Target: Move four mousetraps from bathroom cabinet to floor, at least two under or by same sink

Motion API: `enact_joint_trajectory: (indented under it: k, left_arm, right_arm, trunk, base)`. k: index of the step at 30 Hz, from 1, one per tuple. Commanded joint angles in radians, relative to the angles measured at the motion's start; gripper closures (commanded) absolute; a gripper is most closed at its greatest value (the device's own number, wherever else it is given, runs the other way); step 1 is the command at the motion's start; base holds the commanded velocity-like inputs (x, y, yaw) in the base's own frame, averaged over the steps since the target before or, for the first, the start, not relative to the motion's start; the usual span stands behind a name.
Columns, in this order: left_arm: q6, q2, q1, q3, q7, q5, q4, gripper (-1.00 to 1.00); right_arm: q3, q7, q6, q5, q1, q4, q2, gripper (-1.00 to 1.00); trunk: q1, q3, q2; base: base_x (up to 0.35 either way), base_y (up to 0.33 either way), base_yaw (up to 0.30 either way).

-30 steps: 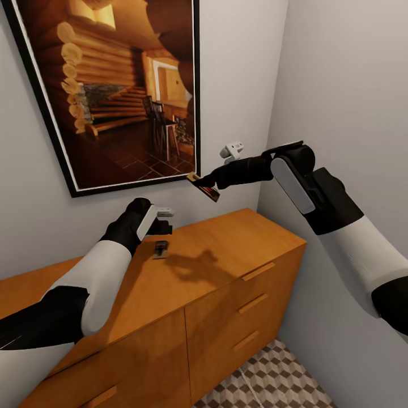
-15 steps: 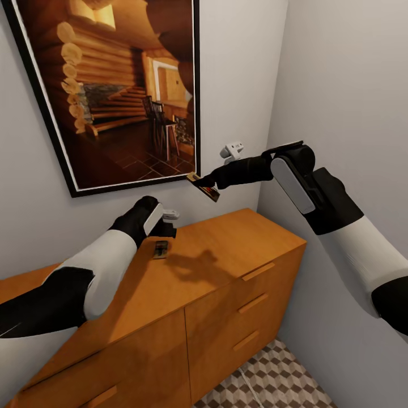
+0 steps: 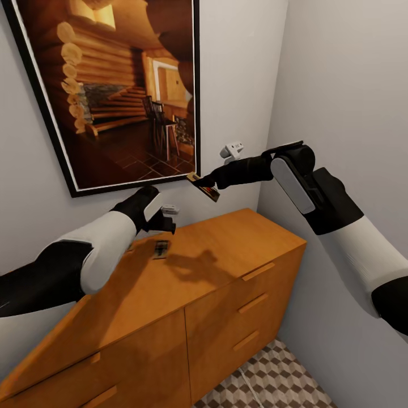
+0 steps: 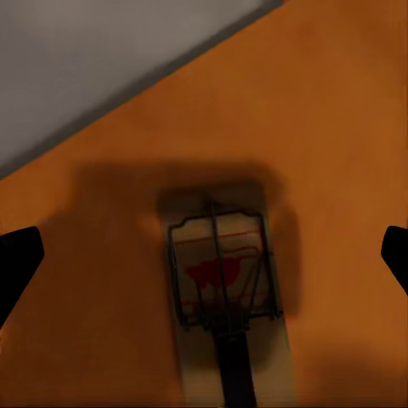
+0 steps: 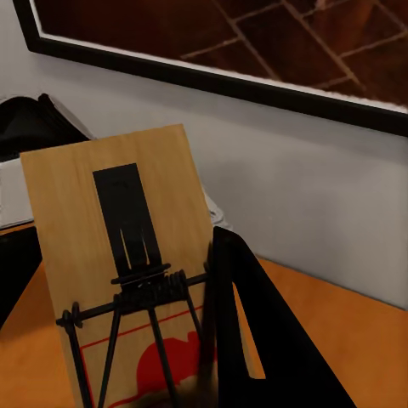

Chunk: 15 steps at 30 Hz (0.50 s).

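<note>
One mousetrap (image 3: 161, 249) lies flat on top of the orange-brown cabinet (image 3: 226, 249), near the wall. My left gripper (image 3: 164, 225) hovers just above it, open. In the left wrist view this mousetrap (image 4: 225, 280) sits between the two dark fingertips (image 4: 19, 255), which stand well apart and do not touch it. My right gripper (image 3: 207, 185) is raised above the cabinet, close to the picture frame, and shut on a second mousetrap (image 3: 204, 187). In the right wrist view that mousetrap's (image 5: 119, 255) tan board is held tilted, with a black finger (image 5: 246, 340) beside it.
A large framed picture (image 3: 113, 85) hangs on the wall behind the cabinet. A grey side wall (image 3: 351, 113) closes in on the right. The cube-patterned bathroom floor (image 3: 272, 379) shows below the cabinet's drawers (image 3: 249, 303).
My left forearm has lifted and swung rightward, with its gripper staying over the mousetrap on the cabinet. The right arm and its held mousetrap have not moved.
</note>
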Motion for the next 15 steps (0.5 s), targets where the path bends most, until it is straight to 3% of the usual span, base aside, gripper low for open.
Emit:
enact_joint_trajectory:
  k: [1, 9, 15]
  left_arm:
    - [0.003, 0.0, -0.006, -0.005, 0.006, 0.011, 0.011, -1.0]
    - [0.001, 0.001, -0.03, 0.015, 0.006, 0.012, 0.08, -1.0]
    - [0.0, 0.002, -0.032, 0.064, 0.006, 0.011, 0.089, -1.0]
  right_arm:
    - [0.001, 0.007, 0.001, 0.007, -0.001, 0.0, -0.001, 1.0]
    - [0.001, 0.007, 0.001, 0.007, -0.001, 0.0, -0.001, 1.0]
    - [0.001, 0.007, 0.001, 0.007, -0.001, 0.0, -0.001, 1.0]
  trunk:
    - [0.0, -0.001, -0.001]
    - [0.0, -0.001, -0.001]
    - [0.0, -0.001, -0.001]
  base:
    - [0.0, 0.0, 0.0]
    - [0.0, 0.0, 0.0]
    - [0.0, 0.0, 0.0]
